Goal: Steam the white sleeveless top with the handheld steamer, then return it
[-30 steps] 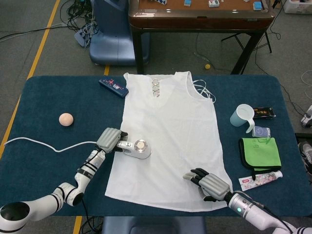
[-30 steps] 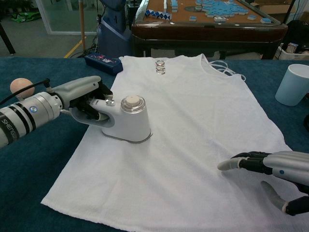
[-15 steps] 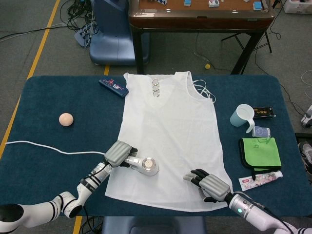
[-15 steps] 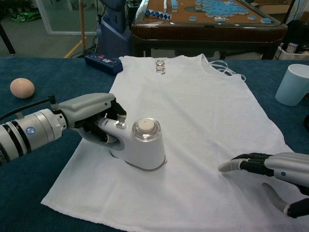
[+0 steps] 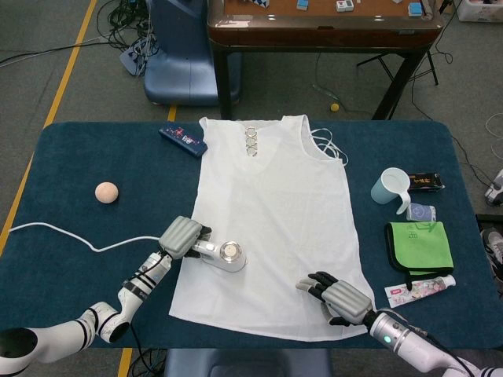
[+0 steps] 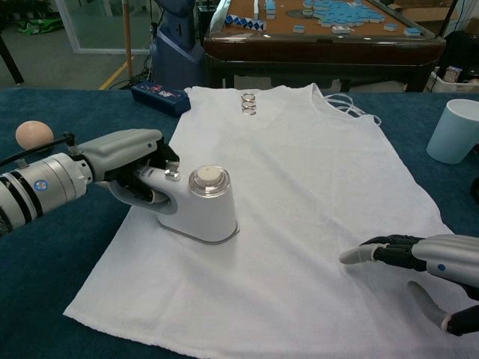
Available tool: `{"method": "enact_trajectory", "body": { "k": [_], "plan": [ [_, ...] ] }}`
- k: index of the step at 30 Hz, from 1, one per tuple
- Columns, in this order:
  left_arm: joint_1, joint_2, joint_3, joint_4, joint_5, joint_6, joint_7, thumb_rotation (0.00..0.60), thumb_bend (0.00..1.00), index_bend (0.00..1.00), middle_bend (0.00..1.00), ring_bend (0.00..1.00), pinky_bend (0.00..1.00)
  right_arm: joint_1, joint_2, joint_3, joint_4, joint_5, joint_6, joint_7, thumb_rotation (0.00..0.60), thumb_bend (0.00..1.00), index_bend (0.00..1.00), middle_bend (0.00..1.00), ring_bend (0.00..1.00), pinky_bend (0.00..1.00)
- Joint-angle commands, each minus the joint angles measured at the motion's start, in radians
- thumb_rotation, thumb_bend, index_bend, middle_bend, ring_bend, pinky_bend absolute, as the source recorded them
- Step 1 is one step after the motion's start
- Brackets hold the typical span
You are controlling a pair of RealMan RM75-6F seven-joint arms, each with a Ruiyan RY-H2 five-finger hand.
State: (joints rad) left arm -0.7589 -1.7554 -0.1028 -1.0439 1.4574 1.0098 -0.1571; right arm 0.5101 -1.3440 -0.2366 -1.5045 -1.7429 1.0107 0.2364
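The left hand (image 6: pixel 131 168) grips the steamer (image 6: pixel 198 206) on the top (image 5: pixel 271 220); the right hand (image 6: pixel 419 262) lies spread; the cup's (image 5: pixel 391 187) inside is hidden.

Lighting even and bright, both views sharp.
Diffuse overhead light; soft, short shadows only. White top (image 5: pixel 271 220) bright, weave detail still visible. Mild sheen on steamer (image 6: pixel 198 206) cap. Chest view: slight wide-angle stretch at edges; right hand (image 6: pixel 419 262) cut off at the edge.

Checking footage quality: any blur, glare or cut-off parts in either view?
Head view: sharp, evenly lit, soft shadows; the top reads bright but keeps its folds. Chest view: sharp up close, slight wide-angle stretch; right hand cut off at the edge; small highlight on steamer.
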Motion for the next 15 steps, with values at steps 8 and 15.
{"method": "enact_trajectory", "body": {
  "k": [8,15],
  "plan": [
    [0.000,-0.003,-0.023,0.130,-0.021,-0.001,-0.038,0.600,0.31,0.85,0.82,0.66,0.70,0.003,0.000,0.003,-0.005,0.003,-0.006,-0.007,0.589,0.84,0.00,0.11,0.02,0.02],
    [0.015,0.009,-0.013,0.186,-0.013,0.017,-0.056,0.600,0.31,0.85,0.82,0.66,0.70,0.002,0.001,0.004,-0.012,0.005,-0.007,-0.015,0.590,0.84,0.00,0.11,0.02,0.02]
  ]
}}
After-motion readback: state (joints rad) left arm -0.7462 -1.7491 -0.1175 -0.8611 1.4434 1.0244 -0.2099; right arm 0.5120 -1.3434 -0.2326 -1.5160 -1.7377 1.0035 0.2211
